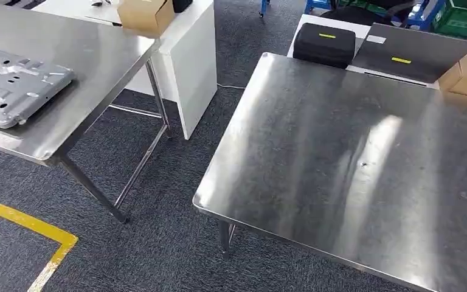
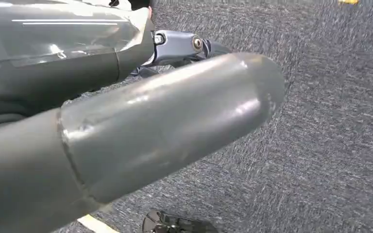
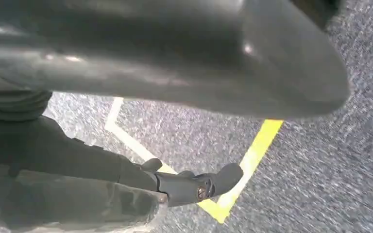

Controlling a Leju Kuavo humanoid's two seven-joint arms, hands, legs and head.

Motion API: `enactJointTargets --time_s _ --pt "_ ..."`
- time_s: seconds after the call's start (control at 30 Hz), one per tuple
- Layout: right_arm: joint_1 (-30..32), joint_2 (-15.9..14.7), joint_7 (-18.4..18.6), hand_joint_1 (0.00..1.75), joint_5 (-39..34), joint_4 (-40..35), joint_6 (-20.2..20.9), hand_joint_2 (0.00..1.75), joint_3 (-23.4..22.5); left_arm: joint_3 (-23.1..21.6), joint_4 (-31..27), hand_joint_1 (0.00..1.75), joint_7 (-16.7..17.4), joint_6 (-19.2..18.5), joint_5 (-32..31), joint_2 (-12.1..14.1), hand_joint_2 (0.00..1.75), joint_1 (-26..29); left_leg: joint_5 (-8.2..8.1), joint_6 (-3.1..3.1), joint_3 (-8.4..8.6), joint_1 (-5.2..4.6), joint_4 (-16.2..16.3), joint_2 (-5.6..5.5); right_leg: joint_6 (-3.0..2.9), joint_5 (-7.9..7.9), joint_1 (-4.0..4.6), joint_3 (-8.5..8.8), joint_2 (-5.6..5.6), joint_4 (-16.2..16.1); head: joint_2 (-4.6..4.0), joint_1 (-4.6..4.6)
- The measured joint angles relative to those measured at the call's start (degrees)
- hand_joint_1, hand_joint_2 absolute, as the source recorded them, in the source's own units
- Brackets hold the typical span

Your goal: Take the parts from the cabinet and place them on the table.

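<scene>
Both hands' fingers (image 2: 175, 46) (image 3: 194, 184) hang empty above carpet (image 2: 330, 121)

No text can be read; the yellow labels on the black case (image 1: 324, 44) are illegible.

Left hand (image 2: 175, 131) above grey carpet (image 2: 330, 121)

We count two steel tables (image 1: 352, 170), one grey stamped metal part (image 1: 12, 85) at the left table's left edge, two cardboard boxes (image 1: 146, 15), one black case (image 1: 324, 44), one white cabinet (image 1: 188, 55).
</scene>
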Motion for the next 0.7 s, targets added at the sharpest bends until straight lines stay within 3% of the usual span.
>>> enactJointTargets --time_s 0.03,0.1,0.13,0.17,0.2,0.27,0.3,0.33,0.4,0.43,0.47,0.5,0.53,0.63,0.67,0.7 --pt "0.0 0.0 0.0 0.00 0.0 0.0 0.0 0.00 0.0 0.0 0.0 0.00 0.0 0.0 0.0 0.0 0.00 0.0 0.13 -0.23 -0.01 0.06 0.0 -0.04 -0.73 0.45 0.00 0.04 0.05 0.3 0.00 -0.29" --pt "0.1 0.0 0.0 0.00 0.0 0.0 0.0 0.00 0.0 0.0 0.0 0.00 -0.1 0.0 0.0 0.0 0.00 0.0 0.46 -0.76 -0.08 0.26 -0.1 -0.06 -1.14 0.69 0.22 -0.09 0.04 0.5 0.00 -0.33" --pt "0.0 0.0 0.0 0.00 0.0 0.0 0.0 0.00 0.0 0.0 0.0 0.00 -0.2 0.0 0.0 0.0 0.00 0.0 0.48 -1.03 -0.29 0.32 0.0 -0.10 -1.77 1.09 -0.37 -0.14 -0.04 0.2 0.00 -0.37" --pt "-0.1 0.1 0.0 0.00 0.0 0.0 0.0 0.00 0.0 0.0 0.0 0.00 -0.2 0.0 0.0 0.1 0.00 0.0 -0.71 -1.37 -0.72 0.65 0.9 -0.01 -2.31 1.45 -0.67 -0.28 -0.18 0.1 0.00 -0.33" --pt "-0.1 0.1 0.0 0.00 0.0 0.0 -0.1 0.00 0.0 0.0 0.0 0.00 -0.3 0.0 0.0 0.1 0.00 0.0 -3.19 -1.67 -1.64 0.73 3.4 0.14 -2.91 1.72 -0.67 -0.56 -0.24 0.1 0.00 -0.57" --pt "-0.2 0.1 0.0 0.00 0.0 0.0 -0.1 0.00 0.0 0.0 0.0 0.00 -0.3 0.0 0.0 0.1 0.00 0.0 -8.42 -2.32 -5.20 0.97 12.2 0.25 -3.41 2.08 -0.48 -1.21 -0.46 0.2 0.00 -0.57" --pt "-0.1 0.1 0.0 0.00 0.0 0.0 -0.1 0.00 0.0 0.0 0.0 0.00 -0.3 0.0 0.0 0.1 0.00 0.0 -10.26 -2.54 -6.84 1.04 16.6 0.28 -3.52 2.32 -0.38 -1.66 -0.63 0.2 0.00 -0.66" --pt "-0.1 0.1 0.0 0.00 0.0 0.0 -0.1 0.00 0.0 0.0 0.0 0.00 -0.3 0.0 0.0 0.1 0.00 0.1 -10.52 -2.62 -7.17 1.10 18.1 0.30 -3.50 2.59 -0.34 -1.98 -0.74 0.2 0.00 -0.57" --pt "-0.1 0.1 0.0 0.00 0.0 0.0 -0.1 0.00 0.0 0.0 0.0 0.00 -0.3 0.0 0.0 0.1 0.00 0.1 -8.42 -2.61 -4.53 1.27 14.5 0.35 -3.38 3.14 -0.34 -2.53 -0.79 0.2 0.00 -0.66" --pt "-0.1 0.1 0.0 0.00 0.0 0.0 -0.1 0.00 0.0 0.0 0.0 0.00 -0.4 0.0 0.0 0.2 0.00 0.0 -5.53 -2.48 0.34 1.42 6.9 0.44 -3.08 3.57 -0.35 -2.91 -0.79 0.2 0.00 -0.63" --pt "-0.2 0.1 0.0 0.00 0.0 0.0 -0.1 0.00 0.0 0.0 0.0 0.00 -0.4 0.0 0.0 0.2 0.00 -0.1 -4.29 -2.31 3.67 1.49 1.9 0.61 -2.78 3.80 -0.34 -2.97 -0.79 0.2 0.00 -0.66" --pt "-0.2 0.1 0.0 0.00 0.0 0.0 -0.1 0.00 0.0 0.0 0.0 0.00 -0.4 0.0 0.0 0.2 0.00 -0.4 -4.84 -2.11 5.34 1.31 -1.4 0.70 -2.38 4.01 0.04 -3.12 -0.80 0.4 0.00 -0.68" --pt "-0.3 0.1 0.0 0.00 0.0 0.0 -0.1 0.00 0.1 0.0 0.0 0.00 -0.5 -0.1 0.0 0.2 0.00 -0.4 -4.13 -1.83 5.19 1.10 -1.1 0.58 -2.19 4.16 0.28 -3.09 -0.85 0.4 0.00 -0.48" --pt "-0.4 0.1 0.0 0.00 0.0 0.0 -0.1 0.00 0.1 0.0 0.0 0.00 -0.5 -0.3 0.1 0.2 0.00 -0.2 -3.11 -0.40 4.67 0.33 -1.2 0.53 -0.69 5.41 -0.03 -3.35 -0.92 -0.2 0.00 -0.28" --pt "-0.3 0.1 0.0 0.00 0.0 0.0 -0.2 0.00 0.1 0.0 0.0 0.00 -0.6 -0.5 0.1 0.0 0.00 -0.3 -1.91 0.33 3.95 0.85 -1.8 0.79 -0.51 4.82 -0.04 -3.64 -0.86 0.7 0.00 -0.24" --pt "-0.3 0.0 0.0 0.00 0.0 0.0 -0.2 0.00 0.1 0.0 0.0 0.00 -0.7 -0.5 0.1 0.1 0.00 -0.4 -1.42 0.64 3.42 0.58 -2.0 0.81 -0.91 2.45 -0.09 -4.80 -0.57 2.3 0.00 -0.26"
